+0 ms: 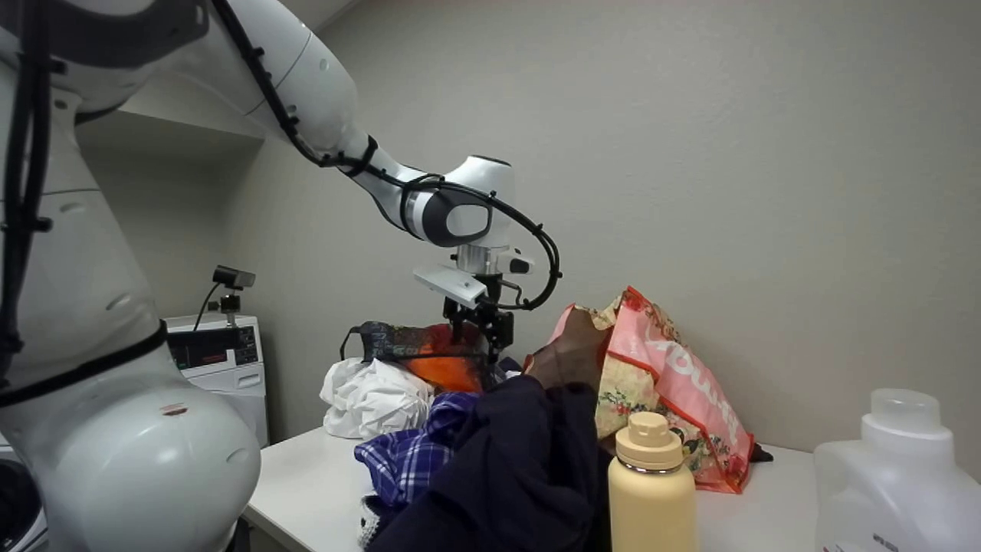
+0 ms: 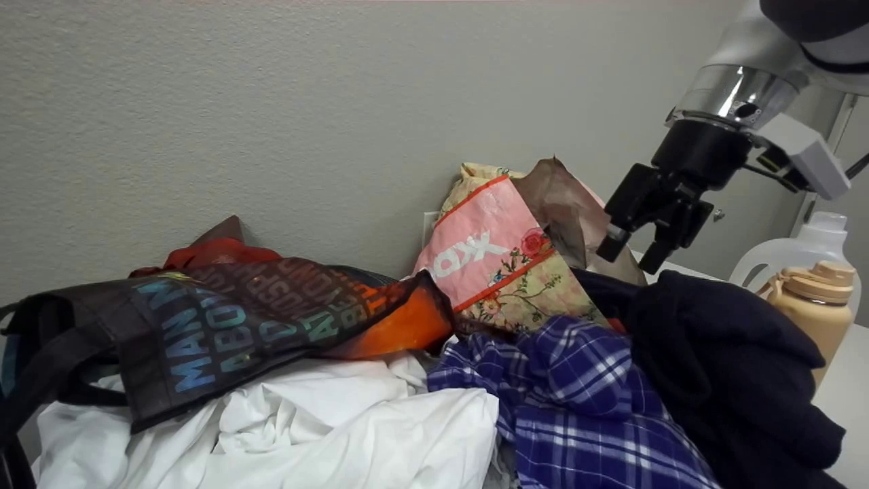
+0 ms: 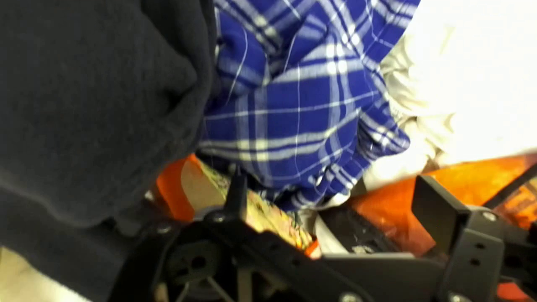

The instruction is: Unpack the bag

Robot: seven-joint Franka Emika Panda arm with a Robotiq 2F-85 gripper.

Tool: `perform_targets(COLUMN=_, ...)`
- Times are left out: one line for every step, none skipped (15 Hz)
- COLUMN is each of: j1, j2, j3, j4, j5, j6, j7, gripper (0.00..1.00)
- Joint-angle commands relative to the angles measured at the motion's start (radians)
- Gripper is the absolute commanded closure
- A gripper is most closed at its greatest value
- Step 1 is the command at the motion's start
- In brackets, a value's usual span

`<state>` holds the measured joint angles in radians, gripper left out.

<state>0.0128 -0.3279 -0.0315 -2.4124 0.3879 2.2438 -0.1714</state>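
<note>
The bag (image 1: 690,376) is cream floral fabric with pink-red panels and edges and a brown inner side. It slumps against the wall, and it also shows in an exterior view (image 2: 492,255) and, partly, in the wrist view (image 3: 272,218). My gripper (image 1: 479,337) is open and points down above the pile of clothes, close to the bag; it also shows in an exterior view (image 2: 631,252). In the wrist view the open fingers (image 3: 335,199) hold nothing, and the bag's floral edge shows near one finger. The bag's inside is mostly hidden.
A dark navy garment (image 1: 521,468) lies before the bag, next to a blue plaid shirt (image 2: 577,407). A black-and-orange bag (image 2: 271,312) rests on white cloth (image 2: 339,421). A tan bottle (image 1: 651,491) and a clear jug (image 1: 881,483) stand nearby. A wall stands behind.
</note>
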Motion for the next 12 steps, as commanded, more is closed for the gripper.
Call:
perform_targets(j1=0.007, j2=0.055, j3=0.018, j4=0.024, j5=-0.037, j6=0.173, j7=0.05, gripper=0.0)
perform_targets(j1=0.005, j2=0.075, j3=0.024, j4=0.021, j5=-0.061, j6=0.225, j7=0.06, gripper=0.0)
perform_targets(j1=0.001, j2=0.1, j3=0.033, j4=0.017, j5=-0.092, j6=0.278, j7=0.081, gripper=0.0)
perform_targets(j1=-0.003, j2=0.126, j3=0.039, j4=0.016, j5=-0.125, j6=0.319, j7=0.099, gripper=0.0)
perform_targets(j1=-0.011, j2=0.154, j3=0.047, j4=0.015, j5=-0.17, j6=0.366, j7=0.134, gripper=0.0)
perform_targets(j1=-0.017, j2=0.18, j3=0.049, j4=0.017, j5=-0.211, j6=0.402, j7=0.166, gripper=0.0)
perform_targets(j1=-0.028, j2=0.208, j3=0.049, j4=0.023, j5=-0.262, j6=0.437, j7=0.208, gripper=0.0)
perform_targets(j1=-0.04, j2=0.233, j3=0.048, j4=0.028, j5=-0.315, j6=0.471, j7=0.252, gripper=0.0)
perform_targets(j1=-0.052, j2=0.254, j3=0.043, j4=0.035, j5=-0.37, j6=0.5, j7=0.298, gripper=0.0)
perform_targets(j1=-0.066, j2=0.272, j3=0.036, j4=0.045, j5=-0.425, j6=0.522, j7=0.344, gripper=0.0)
perform_targets(j1=-0.078, j2=0.288, j3=0.029, j4=0.056, j5=-0.476, j6=0.535, j7=0.391, gripper=0.0)
perform_targets(j1=-0.088, j2=0.301, j3=0.022, j4=0.065, j5=-0.523, j6=0.542, j7=0.432, gripper=0.0)
